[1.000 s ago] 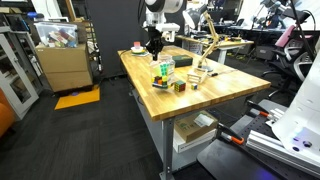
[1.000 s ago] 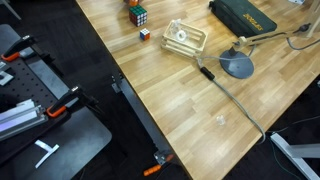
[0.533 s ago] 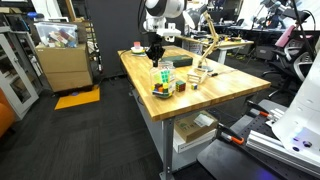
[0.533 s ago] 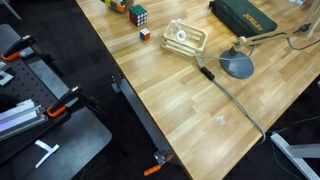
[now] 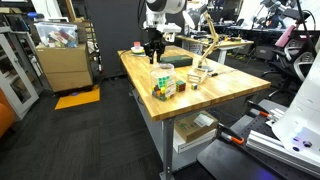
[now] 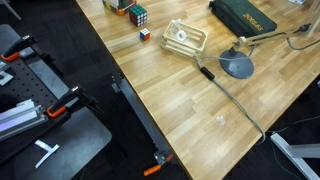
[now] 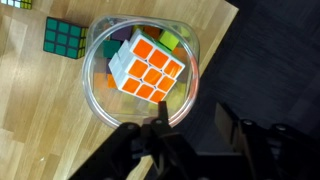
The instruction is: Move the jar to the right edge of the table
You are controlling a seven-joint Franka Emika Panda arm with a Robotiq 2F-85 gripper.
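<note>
The jar (image 7: pixel 140 65) is a see-through round container seen from above in the wrist view, with a multicoloured cube lying inside it. It stands on the wooden table (image 7: pixel 40 120) right at the edge, with dark floor beyond. My gripper (image 7: pixel 193 112) hangs just above the jar's rim. Its jaws are open, one finger (image 7: pixel 160 125) over the rim and the other out past the table edge, with nothing between them. In the first exterior view the jar (image 5: pixel 162 74) (image 6: pixel 118 5) sits near the table's edge, and my gripper (image 5: pixel 152 50) is above it.
A multicoloured cube (image 7: pixel 67 38) (image 6: pixel 140 14) lies beside the jar, a smaller one (image 6: pixel 145 34) nearby. A slatted wooden crate (image 6: pixel 185 38), a desk lamp's grey base (image 6: pixel 238 66) with its cable, and a dark case (image 6: pixel 245 18) stand farther along the table.
The jar slid toward the table edge between the oldest frame and the middle one. Since then the jaws have opened and let go of it.
</note>
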